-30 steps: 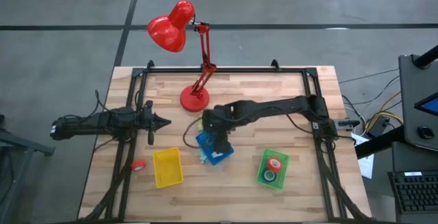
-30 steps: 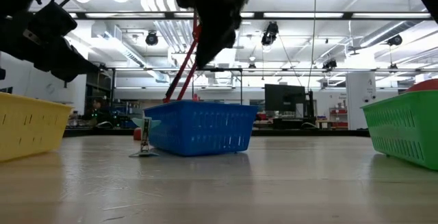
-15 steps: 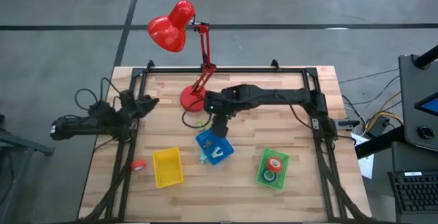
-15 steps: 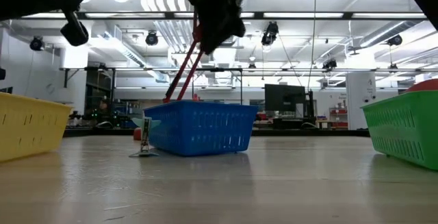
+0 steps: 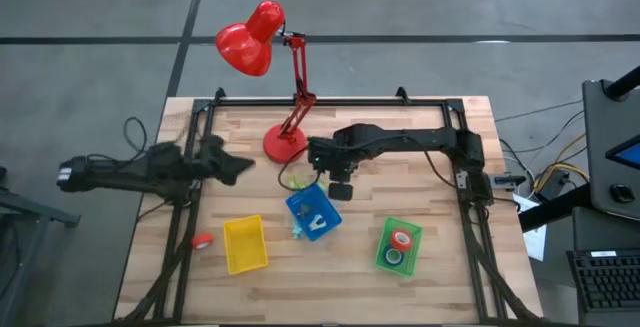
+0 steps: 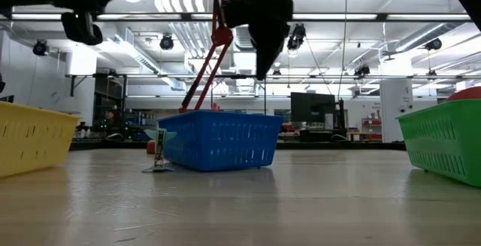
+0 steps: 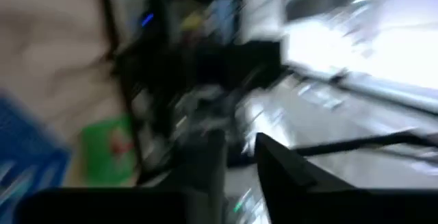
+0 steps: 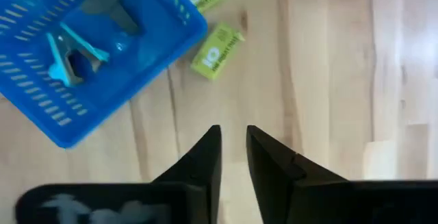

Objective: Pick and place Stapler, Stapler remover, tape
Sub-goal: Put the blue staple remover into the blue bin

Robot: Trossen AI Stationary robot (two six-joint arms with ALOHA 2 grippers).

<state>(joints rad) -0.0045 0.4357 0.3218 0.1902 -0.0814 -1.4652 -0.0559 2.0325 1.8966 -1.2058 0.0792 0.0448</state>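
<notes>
surface: wooden table (image 5: pixel 440 137) | far: red lamp base (image 5: pixel 284 144) | near: yellow tray (image 5: pixel 245 244), blue tray (image 5: pixel 313 214), green tray (image 5: pixel 398 246) | near-left: red tape roll (image 5: pixel 202 240)

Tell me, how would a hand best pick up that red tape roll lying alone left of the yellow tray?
Probably from straight above: the red tape roll lies flat on the table, so fingers could pinch across its rim. The yellow tray sits apart on one side.

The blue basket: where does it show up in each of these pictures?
High view: the blue basket sits near the table's middle, just below the right end effector.
Low view: centre.
Left wrist view: blurred blue at one edge, probably it.
Right wrist view: a corner.
Shared landmark: the red lamp.
</notes>
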